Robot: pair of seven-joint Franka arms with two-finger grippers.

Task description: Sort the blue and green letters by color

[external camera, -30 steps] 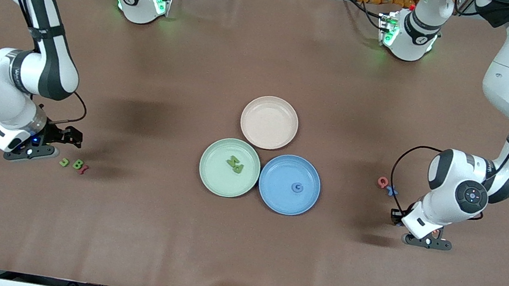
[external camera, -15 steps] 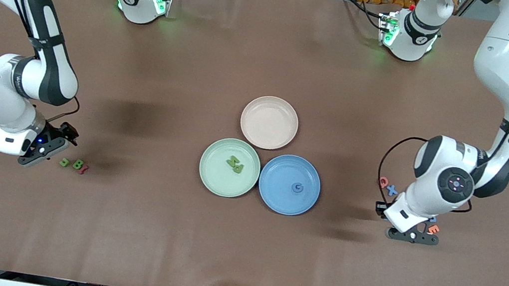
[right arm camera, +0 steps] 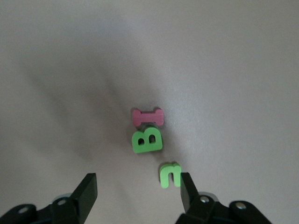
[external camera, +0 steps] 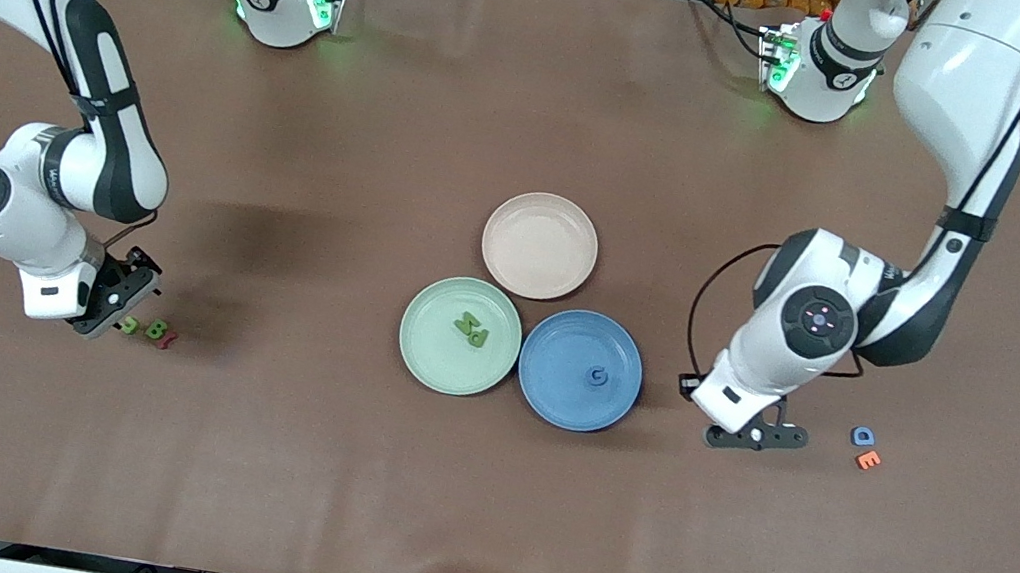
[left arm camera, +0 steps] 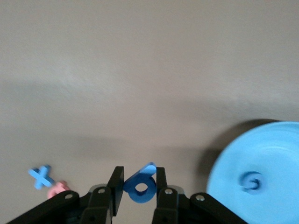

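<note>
My left gripper [left arm camera: 138, 183] is shut on a blue 9-like letter [left arm camera: 142, 187]. In the front view it [external camera: 756, 435] is over bare table between the blue plate [external camera: 554, 399] and a blue D [external camera: 863, 436]. The blue plate [left arm camera: 275, 154] holds a blue G [external camera: 596, 375]. A blue X [left arm camera: 41, 176] lies on the table; the left arm hides it in the front view. The green plate [external camera: 424, 355] holds two green letters [external camera: 471, 326]. My right gripper [right arm camera: 137, 189] is open, low over a green E [right arm camera: 169, 175] beside a green B [right arm camera: 147, 141]. It [external camera: 107, 312] is at the right arm's end.
An empty pink plate [external camera: 539, 245] stands farther from the front camera than the other two plates. An orange E [external camera: 867, 460] lies beside the D. A pink Q [left arm camera: 58, 189] lies next to the X. A dark red I [right arm camera: 147, 116] touches the B.
My left arm has carried the blue letter from beside the D and E toward the blue plate. My right gripper has moved closer to the green E and B.
</note>
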